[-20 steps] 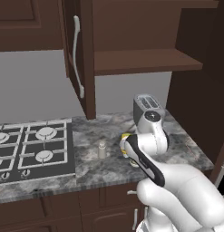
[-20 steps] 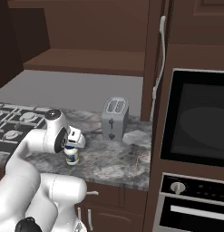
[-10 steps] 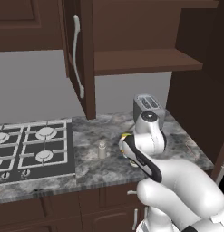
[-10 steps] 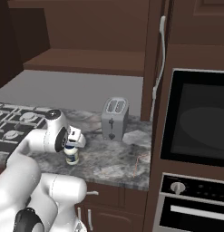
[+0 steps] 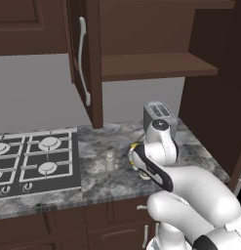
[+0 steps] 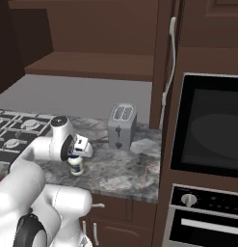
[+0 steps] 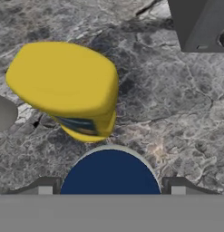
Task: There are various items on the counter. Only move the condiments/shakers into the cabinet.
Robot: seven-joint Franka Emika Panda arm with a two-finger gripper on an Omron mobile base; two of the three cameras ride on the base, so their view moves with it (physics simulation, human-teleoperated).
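Where the claw [image 7: 111,192] hangs, the blue-lidded jar [image 7: 111,174] stands upright directly beneath, lid between its spread jaws; yellow bottle [image 7: 68,88] just beyond, untouched on the bench [image 7: 177,113].

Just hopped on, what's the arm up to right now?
The gripper is down over the white jar with the blue lid, one finger on each side, jaws not shut on it. The yellow squeeze bottle stands just beyond it, the small grey shaker and toaster nearby on the counter. The cabinet shelf holds nothing yet.
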